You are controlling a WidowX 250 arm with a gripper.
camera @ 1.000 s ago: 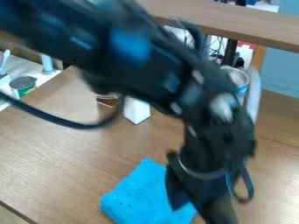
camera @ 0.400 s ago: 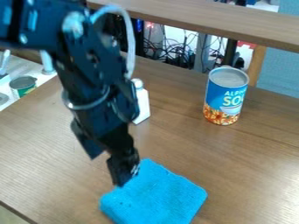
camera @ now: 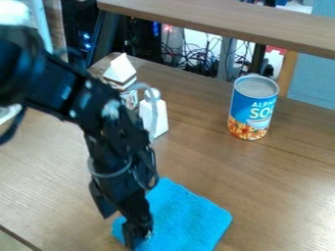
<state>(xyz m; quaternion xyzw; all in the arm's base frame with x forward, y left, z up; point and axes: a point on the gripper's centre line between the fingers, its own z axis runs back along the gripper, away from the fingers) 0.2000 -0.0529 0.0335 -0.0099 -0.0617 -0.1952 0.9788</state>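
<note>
I have my gripper (camera: 120,232) at left edge of the blue cloth (camera: 190,220), fingers seemingly spread; the can (camera: 252,110) stands well apart.

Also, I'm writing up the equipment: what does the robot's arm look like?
The jointed black robot arm has chunky segments with glossy highlights and small pale spots. A curved, pale grey cable arcs beside it, a thin grey band circles its lower part, and a slim dark cable loop sticks out nearby.
</note>
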